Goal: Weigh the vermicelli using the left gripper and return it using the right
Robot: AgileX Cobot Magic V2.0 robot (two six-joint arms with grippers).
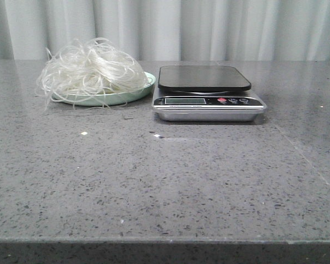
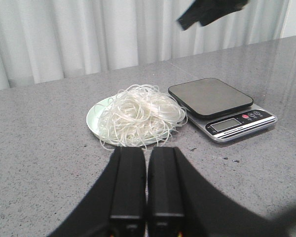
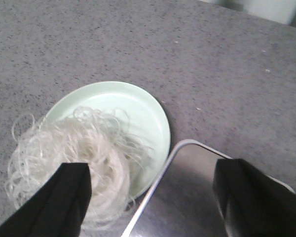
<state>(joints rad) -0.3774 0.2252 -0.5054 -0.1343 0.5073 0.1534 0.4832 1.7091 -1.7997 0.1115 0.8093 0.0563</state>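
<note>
Grey table [image 1: 165,181]: vermicelli [image 1: 91,71] hides most of its plate [image 1: 133,94].

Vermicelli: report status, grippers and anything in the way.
Left gripper shut, empty. Right gripper open above. Vermicelli on plate, beside scale. Nothing in the way.

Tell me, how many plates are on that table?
1. The pale green plate sits at the back left of the table, beside the kitchen scale, with the noodles heaped on it. Nothing seems hidden.
</note>
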